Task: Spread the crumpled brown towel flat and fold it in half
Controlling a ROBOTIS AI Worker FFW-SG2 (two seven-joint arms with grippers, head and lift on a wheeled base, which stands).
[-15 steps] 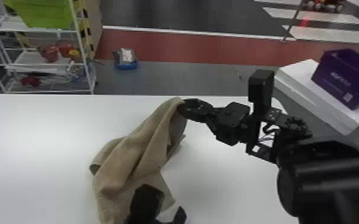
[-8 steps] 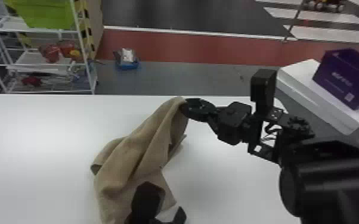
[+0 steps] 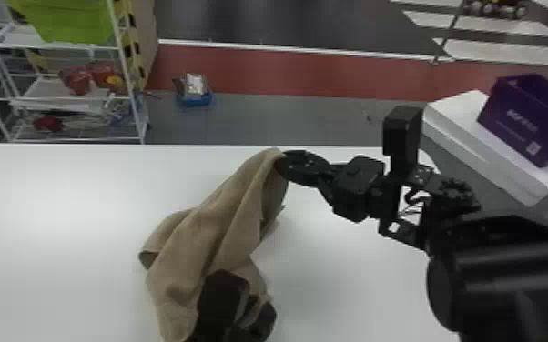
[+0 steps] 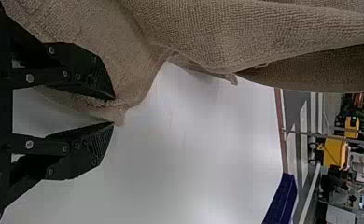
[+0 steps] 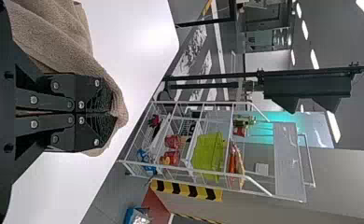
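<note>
Near the table's far edge, right pincer [image 3: 285, 164]: mine, clenched on the brown towel [image 3: 214, 227], whose cloth wrapped around the tips of its closed fingers [image 5: 89, 93].
Brown towel: lay crumpled in long folds, slanting from near the middle of the far edge of the table [image 3: 59, 195] toward the near edge; its far end was lifted in my right grip.
Left pincer [image 3: 259, 310]: mine, at the towel's near end; its fingers [image 4: 89, 77] stood apart, with a hem of cloth at the gap between their tips.
Wire rack [image 3: 126, 70]: stood past the far edge, on the left, with a green bin [image 3: 70, 22].
Purple box [image 3: 523, 123]: sat on a white slab [image 3: 464, 113] beyond the far right corner.
</note>
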